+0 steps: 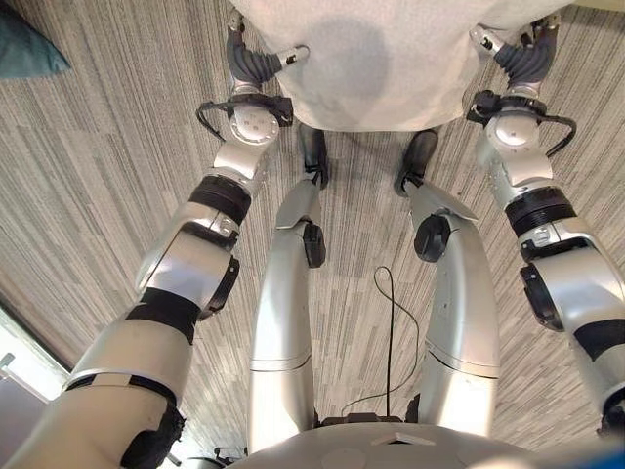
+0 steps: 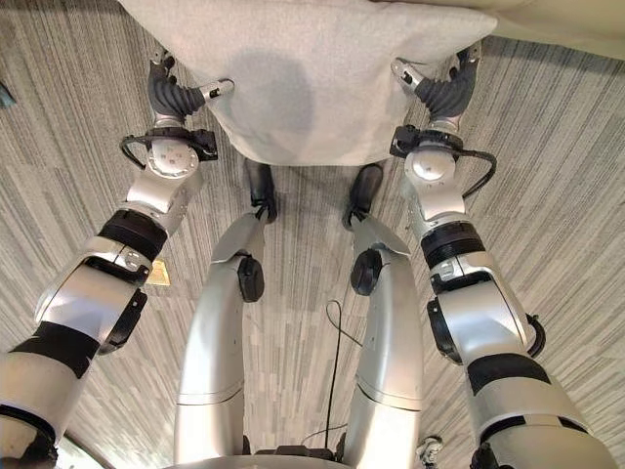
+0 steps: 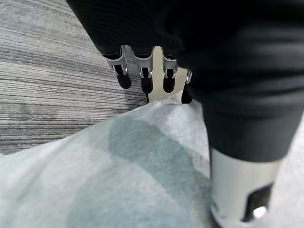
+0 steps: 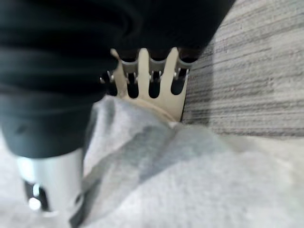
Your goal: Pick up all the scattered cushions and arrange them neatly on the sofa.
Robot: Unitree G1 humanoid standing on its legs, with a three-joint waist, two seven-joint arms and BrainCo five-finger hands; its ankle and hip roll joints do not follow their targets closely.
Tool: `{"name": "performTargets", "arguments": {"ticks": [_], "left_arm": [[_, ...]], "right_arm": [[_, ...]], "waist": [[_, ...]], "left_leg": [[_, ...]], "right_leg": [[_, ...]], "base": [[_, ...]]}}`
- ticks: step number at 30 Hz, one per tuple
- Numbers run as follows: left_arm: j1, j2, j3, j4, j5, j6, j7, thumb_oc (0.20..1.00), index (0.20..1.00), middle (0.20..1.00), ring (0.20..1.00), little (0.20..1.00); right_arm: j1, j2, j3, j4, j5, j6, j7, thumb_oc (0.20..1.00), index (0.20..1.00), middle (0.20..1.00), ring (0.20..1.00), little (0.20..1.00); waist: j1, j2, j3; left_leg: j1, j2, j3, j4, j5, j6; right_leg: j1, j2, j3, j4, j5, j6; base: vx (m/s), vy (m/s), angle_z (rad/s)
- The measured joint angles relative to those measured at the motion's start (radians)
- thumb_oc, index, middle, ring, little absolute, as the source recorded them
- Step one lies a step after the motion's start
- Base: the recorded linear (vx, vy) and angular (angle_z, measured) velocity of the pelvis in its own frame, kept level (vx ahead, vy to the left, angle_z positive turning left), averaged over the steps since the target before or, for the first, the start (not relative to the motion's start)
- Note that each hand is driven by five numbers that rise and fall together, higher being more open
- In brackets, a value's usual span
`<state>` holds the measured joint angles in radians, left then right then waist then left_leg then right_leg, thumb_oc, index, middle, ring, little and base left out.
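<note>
Open around the pale grey cushion (image 1: 361, 59) at its two lower corners, top centre of the frame, my left robot hand (image 1: 256, 61) and right robot hand (image 1: 516, 54) have yet to pinch soft, light, floppy fabric above the carpet floor (image 1: 98, 176); corners seem the surest hold.

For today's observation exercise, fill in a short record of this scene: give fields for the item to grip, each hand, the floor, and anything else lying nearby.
item to grip: light grey cushion, open hands at two opposite edges, in front of the robot above the floor
left hand: left hand open at the cushion's edge, thumb on its near face
right hand: right hand open at the opposite edge
floor: grey striped carpet
nearby: teal cushion on the carpet at the robot's far left
</note>
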<state>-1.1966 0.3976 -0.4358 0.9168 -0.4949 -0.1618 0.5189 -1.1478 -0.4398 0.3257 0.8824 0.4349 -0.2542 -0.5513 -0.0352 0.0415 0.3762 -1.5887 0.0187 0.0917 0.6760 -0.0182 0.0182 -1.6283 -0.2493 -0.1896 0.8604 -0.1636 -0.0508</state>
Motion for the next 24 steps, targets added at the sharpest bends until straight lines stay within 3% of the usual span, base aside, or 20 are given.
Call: {"name": "performTargets", "arguments": {"ticks": [4, 5, 6, 7, 15, 16, 17, 18, 19, 21, 24], "left_arm": [[0.003, -0.044, -0.004, -0.073, -0.109, -0.006, -0.007, 1.0, 1.0, 1.0, 1.0, 1.0], [0.003, -0.066, -0.004, -0.083, -0.125, -0.012, -0.007, 0.881, 0.881, 0.881, 0.881, 0.881], [0.027, -0.086, 0.018, -0.164, -0.185, -0.032, -0.005, 0.749, 0.749, 0.749, 0.749, 0.749], [0.037, -0.083, 0.025, -0.171, -0.193, -0.045, -0.005, 0.2, 0.2, 0.2, 0.2, 0.2], [0.123, -0.027, 0.054, -0.347, -0.233, -0.045, -0.006, 0.2, 0.2, 0.2, 0.2, 0.2], [0.135, -0.023, 0.074, -0.388, -0.232, -0.042, -0.006, 0.2, 0.2, 0.2, 0.2, 0.2], [0.154, -0.017, 0.112, -0.454, -0.229, -0.041, -0.005, 0.2, 0.2, 0.2, 0.2, 0.2], [0.246, -0.029, 0.144, -0.528, -0.223, -0.042, -0.003, 0.2, 0.2, 0.2, 0.2, 0.2], [0.326, -0.038, 0.15, -0.569, -0.215, -0.046, -0.002, 0.2, 0.2, 0.2, 0.2, 0.2], [0.498, -0.073, 0.152, -0.681, -0.173, -0.073, -0.003, 0.2, 0.2, 0.2, 0.2, 0.2], [0.518, -0.101, 0.153, -0.748, -0.112, -0.115, -0.011, 0.2, 0.2, 0.2, 0.2, 0.2]], "right_arm": [[-0.014, 0.008, -0.003, -0.003, 0.095, 0.007, 0.003, 1.0, 1.0, 1.0, 1.0, 1.0], [-0.006, 0.018, -0.01, -0.022, 0.123, 0.006, 0.006, 0.2, 0.2, 0.2, 0.2, 0.2], [0.026, 0.03, -0.024, -0.103, 0.153, 0.006, 0.006, 0.2, 0.2, 0.2, 0.2, 0.2], [0.035, 0.025, -0.028, -0.112, 0.153, 0.003, 0.006, 0.2, 0.2, 0.2, 0.2, 0.2], [0.122, -0.002, -0.055, -0.228, 0.09, 0.001, 0.007, 0.2, 0.2, 0.2, 0.2, 0.2], [0.134, 0.001, -0.073, -0.265, 0.088, 0.004, 0.006, 0.2, 0.2, 0.2, 0.2, 0.2], [0.14, 0.004, -0.088, -0.321, 0.084, 0.008, 0.001, 0.2, 0.2, 0.2, 0.2, 0.2], [0.205, 0.033, -0.096, -0.375, 0.057, 0.008, -0.003, 0.2, 0.2, 0.2, 0.2, 0.2], [0.277, 0.054, -0.091, -0.41, 0.043, 0.007, -0.003, 0.2, 0.2, 0.2, 0.2, 0.2], [0.438, 0.086, -0.091, -0.499, 0.004, -0.013, -0.002, 0.2, 0.2, 0.2, 0.2, 0.2], [0.528, 0.085, -0.141, -0.613, -0.065, -0.025, -0.004, 0.2, 0.2, 0.2, 0.2, 0.2]], "waist": [[0.02, 0.0, 0.0], [0.023, 0.0, 0.0], [0.022, 0.0, 0.0], [0.022, 0.0, 0.0], [0.01, -0.001, 0.007], [0.004, -0.002, 0.061], [-0.003, -0.007, 0.171], [-0.008, -0.008, 0.179], [-0.017, -0.011, 0.137], [-0.026, -0.017, -0.038], [-0.032, -0.021, -0.04]], "left_leg": [[-0.016, -0.001, -0.005, 0.006, 0.0, 0.0], [-0.016, -0.003, -0.007, 0.0, 0.001, -0.002], [-0.018, -0.012, -0.025, -0.013, 0.015, -0.007], [-0.019, -0.013, -0.028, -0.014, 0.018, -0.008], [-0.003, -0.018, -0.034, 0.004, 0.027, -0.003], [0.062, -0.019, -0.03, -0.017, 0.038, -0.001], [0.188, -0.021, -0.026, -0.068, 0.052, -0.004], [0.297, -0.019, -0.031, -0.168, 0.089, -0.008], [0.351, -0.022, -0.03, -0.233, 0.108, -0.009], [0.331, -0.023, -0.038, -0.255, 0.095, -0.012], [0.478, -0.02, -0.049, -0.3, 0.113, -0.018]], "right_leg": [[-0.012, -0.001, -0.001, 0.011, 0.0, 0.001], [-0.012, -0.001, 0.0, 0.012, 0.0, 0.001], [-0.013, -0.008, -0.012, 0.013, -0.005, -0.002], [-0.012, -0.008, -0.015, 0.012, -0.006, -0.004], [0.011, -0.018, -0.019, 0.034, -0.006, -0.003], [0.073, -0.019, -0.023, 0.018, 0.0, -0.009], [0.191, -0.018, -0.024, -0.02, 0.008, -0.011], [0.292, 0.001, -0.034, -0.106, 0.04, -0.003], [0.338, 0.007, -0.034, -0.149, 0.049, 0.01], [0.315, 0.013, -0.034, -0.165, 0.039, 0.03], [0.47, 0.023, -0.051, -0.208, 0.045, 0.031]], "base": [[0.0, -0.035, 0.01], [-0.01, -0.109, 0.13], [-0.02, -0.092, 0.14], [-0.02, -0.059, 0.13], [-0.04, -0.031, 0.02], [-0.15, -0.036, 0.07], [-0.09, -0.037, -0.02], [-0.07, -0.032, -0.05], [-0.05, -0.038, -0.07], [-0.05, -0.032, 0.0], [-0.03, -0.087, 0.01]]}}
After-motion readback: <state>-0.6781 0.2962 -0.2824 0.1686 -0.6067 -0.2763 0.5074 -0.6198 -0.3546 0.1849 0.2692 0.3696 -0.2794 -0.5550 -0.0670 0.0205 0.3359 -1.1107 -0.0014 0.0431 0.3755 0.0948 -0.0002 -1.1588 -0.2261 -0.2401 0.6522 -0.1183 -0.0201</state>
